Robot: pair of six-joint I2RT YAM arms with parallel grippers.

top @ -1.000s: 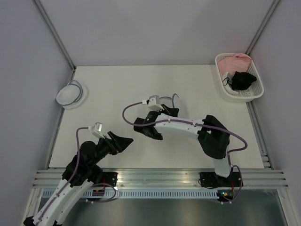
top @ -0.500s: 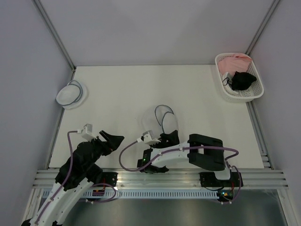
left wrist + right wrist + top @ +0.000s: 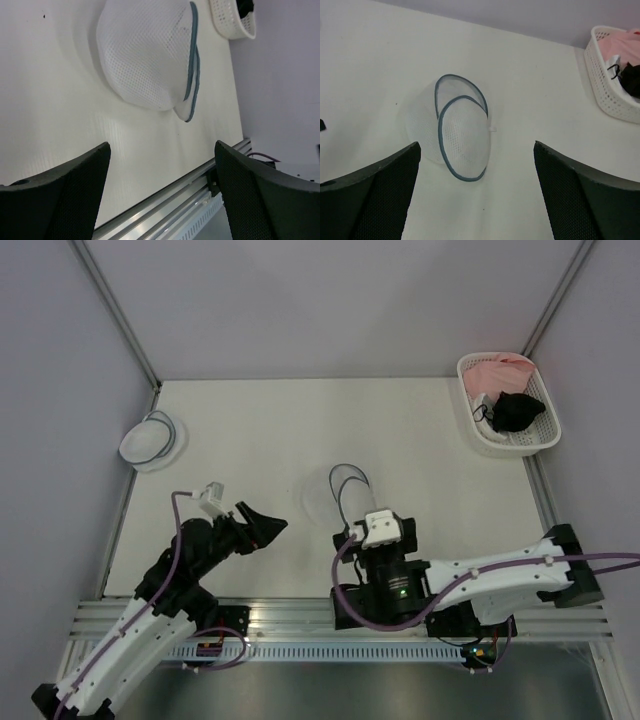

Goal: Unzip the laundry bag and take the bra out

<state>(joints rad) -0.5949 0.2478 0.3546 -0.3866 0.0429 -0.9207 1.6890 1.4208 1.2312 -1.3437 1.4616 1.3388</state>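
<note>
Fingers (image 3: pixel 60 200) of the left gripper (image 3: pixel 268 532) and the right gripper (image 3: pixel 476 160) stand released, grasping nothing. The laundry bag (image 3: pixel 335 495) lies mid-table, its lid (image 3: pixel 465 137) ajar. No bra shows through the mesh, so hold the lid aside before you reach inside.

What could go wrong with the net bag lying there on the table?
Both the left gripper and right gripper are open and away from the laundry bag, so it lies loose: a push might just slide it. Its lid leans half across the opening, so a finger reaching in might snag the mesh.
</note>
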